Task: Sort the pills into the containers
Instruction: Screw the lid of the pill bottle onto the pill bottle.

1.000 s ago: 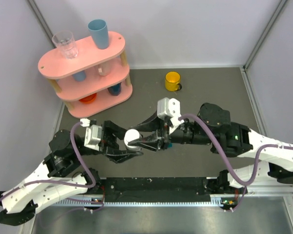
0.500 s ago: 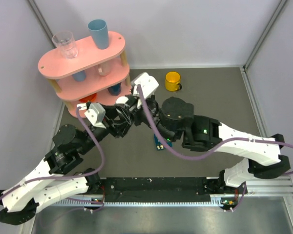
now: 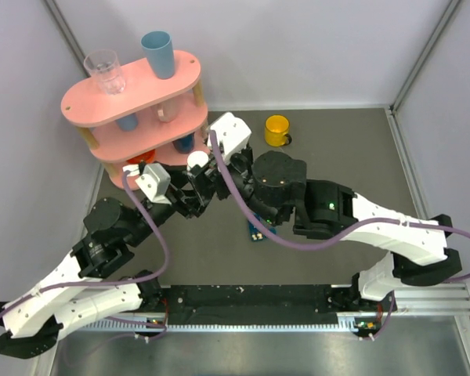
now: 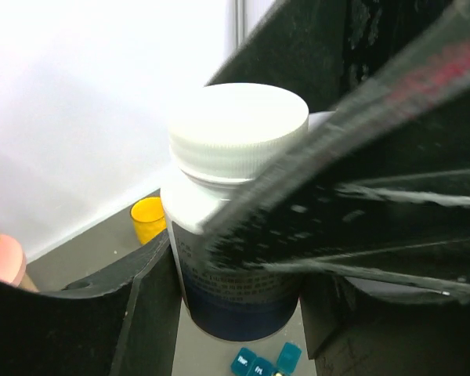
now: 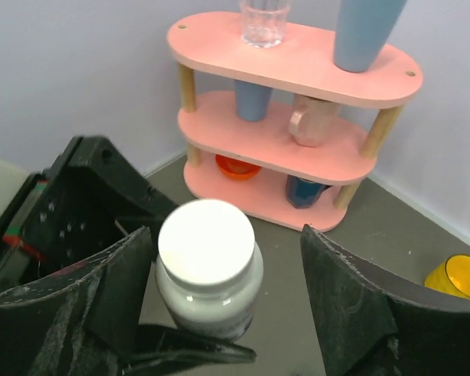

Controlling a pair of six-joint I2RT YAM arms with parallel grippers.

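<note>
While the left gripper [image 4: 235, 291] has its fingers [image 4: 78, 321] clamped on the lower body of a white bottle [image 4: 189, 215], the right gripper [image 5: 227, 262] sits right over it with its fingers [image 5: 356, 313] spread wide. From the right wrist view there's a gap on each side between those fingers and the bottle's white screw cap [image 5: 206, 239], so it's straddling the top, not pinching it. The cap is on. One of the right fingers cuts across the front of the bottle in the left wrist view, all blurry, and I can't tell from there whether it touches.

The bottle is held upright, up off the table [image 3: 337, 149], and it has a dark blue label around the lower half.

The pill box [image 3: 256, 230], the dark-teal one, is lying on the table just under the right arm's forearm, a bit nearer the arm bases than where the two grippers meet. The arm hides part of it from above. It also peeks in at the bottom of the left wrist view, below the bottle, teal squares side by side. I can't make out any pills in it.

Further out, a yellow mug [image 3: 276, 129] stands toward the back of the table. A pink three-tier rack [image 3: 180, 74] sits back left, close to the grippers, with a clear glass [image 3: 104, 70] and a blue tumbler [image 3: 157, 53] on its top tier and more cups on the lower ones.
</note>
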